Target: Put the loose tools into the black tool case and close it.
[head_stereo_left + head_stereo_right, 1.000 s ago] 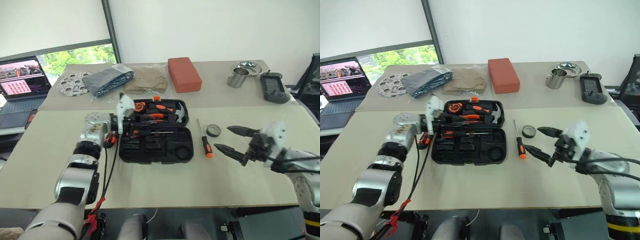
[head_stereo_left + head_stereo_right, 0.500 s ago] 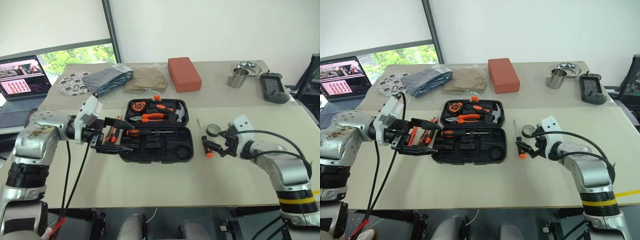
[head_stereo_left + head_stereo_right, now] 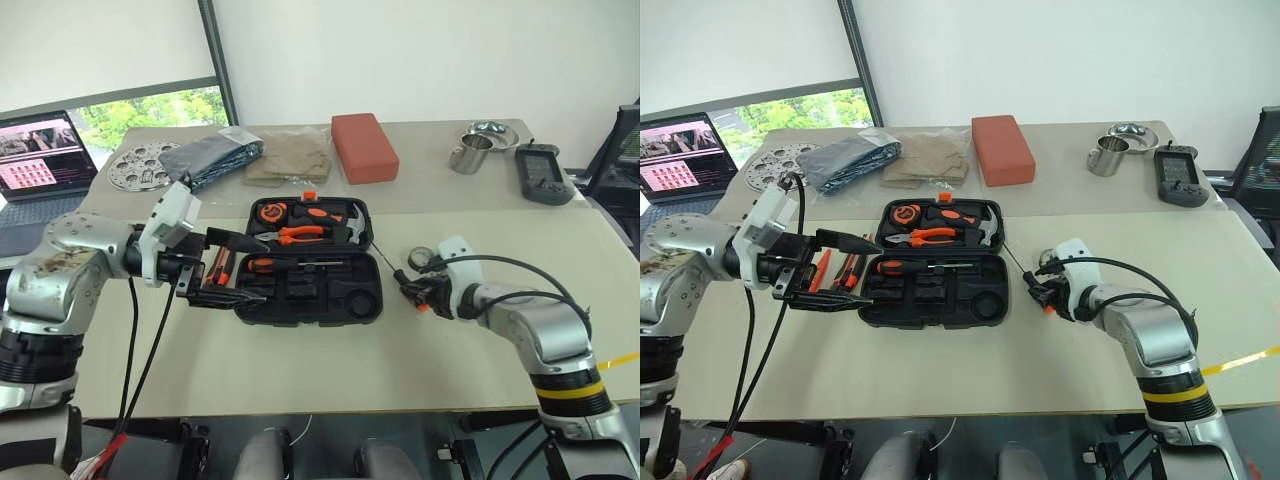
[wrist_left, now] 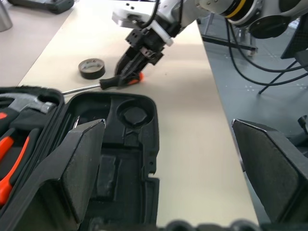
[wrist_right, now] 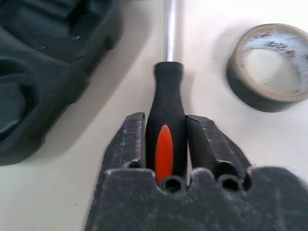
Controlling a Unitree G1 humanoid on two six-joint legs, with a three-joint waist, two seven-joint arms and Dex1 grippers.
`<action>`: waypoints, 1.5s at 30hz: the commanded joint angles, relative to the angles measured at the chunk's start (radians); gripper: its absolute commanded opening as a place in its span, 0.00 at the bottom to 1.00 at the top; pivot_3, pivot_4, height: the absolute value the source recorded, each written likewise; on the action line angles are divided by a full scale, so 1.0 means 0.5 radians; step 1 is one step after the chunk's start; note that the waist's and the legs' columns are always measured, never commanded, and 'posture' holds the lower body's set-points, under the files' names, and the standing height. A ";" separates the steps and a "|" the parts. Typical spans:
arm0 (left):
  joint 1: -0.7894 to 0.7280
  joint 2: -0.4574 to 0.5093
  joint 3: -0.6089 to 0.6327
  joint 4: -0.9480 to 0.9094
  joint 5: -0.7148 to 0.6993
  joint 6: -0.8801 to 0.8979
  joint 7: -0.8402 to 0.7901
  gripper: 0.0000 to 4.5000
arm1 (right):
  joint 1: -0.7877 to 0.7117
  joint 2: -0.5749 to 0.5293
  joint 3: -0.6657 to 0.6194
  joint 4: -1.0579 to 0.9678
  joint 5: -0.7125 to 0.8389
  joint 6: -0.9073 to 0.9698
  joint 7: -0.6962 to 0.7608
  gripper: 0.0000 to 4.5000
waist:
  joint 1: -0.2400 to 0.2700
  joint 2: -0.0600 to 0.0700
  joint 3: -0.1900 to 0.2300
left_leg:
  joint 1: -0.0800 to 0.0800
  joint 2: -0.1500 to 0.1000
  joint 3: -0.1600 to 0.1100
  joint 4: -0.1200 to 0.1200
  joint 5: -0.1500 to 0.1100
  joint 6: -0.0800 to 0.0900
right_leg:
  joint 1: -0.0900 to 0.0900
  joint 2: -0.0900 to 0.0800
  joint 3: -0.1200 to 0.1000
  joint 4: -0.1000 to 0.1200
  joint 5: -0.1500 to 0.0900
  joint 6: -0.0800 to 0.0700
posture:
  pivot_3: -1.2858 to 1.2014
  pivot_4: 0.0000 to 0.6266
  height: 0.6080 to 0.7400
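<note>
Right gripper [image 5: 166, 139] is now pinching the screwdriver [image 5: 166, 115]; left gripper [image 3: 232, 268] is hanging spread; tape roll [image 3: 423, 259] is waiting, tool case [image 3: 310, 290] open.

Head pair: looking forward and down from above the near edge of the table [image 3: 330, 370], taking in both arms, the open black tool case [image 3: 309, 290] and clutter further back, with one eye offset slightly from the other. Left wrist: low, looking between the spread fingers across the case's lower half toward the right gripper [image 4: 126, 71]. Right wrist: very near the tabletop, tight on the screwdriver [image 5: 166, 120] handle, sharing the tape roll [image 5: 269, 67] and case edge with the other views.
</note>
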 commanded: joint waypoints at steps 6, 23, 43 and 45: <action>0.070 0.053 0.142 -0.085 -0.098 0.022 0.092 1.00 | -0.138 0.126 -0.226 -0.108 0.037 0.118 -0.159 0.20 | -0.006 0.000 0.000 | -0.001 0.000 0.001 -0.001 0.000 0.000 | -0.003 0.001 0.002 0.001 0.000 -0.001 | 0.52 0.24 1.00; 0.817 0.141 0.702 -0.445 -0.324 0.234 0.441 1.00 | -0.513 -0.104 0.524 0.118 -0.288 -0.993 0.609 0.20 | -0.024 -0.003 0.002 | 0.000 0.004 0.019 -0.005 0.000 0.000 | -0.016 0.003 0.021 0.003 -0.001 -0.001 | 0.52 0.24 1.00; 1.355 0.119 1.193 -0.806 -0.520 0.344 0.730 1.00 | -1.177 0.305 0.980 1.846 -0.978 -2.606 1.229 0.20 | -0.030 -0.006 0.004 | 0.012 0.010 0.040 -0.007 -0.001 -0.003 | -0.021 0.000 0.034 0.012 0.002 -0.010 | 0.52 0.24 1.00; 1.363 0.116 1.199 -0.820 -0.540 0.345 0.750 1.00 | -1.195 0.330 0.964 1.905 -0.992 -2.576 1.248 0.20 | -0.038 -0.006 0.004 | 0.013 0.011 0.040 -0.007 -0.002 -0.005 | -0.020 0.000 0.034 0.012 0.002 -0.012 | 0.52 0.24 1.00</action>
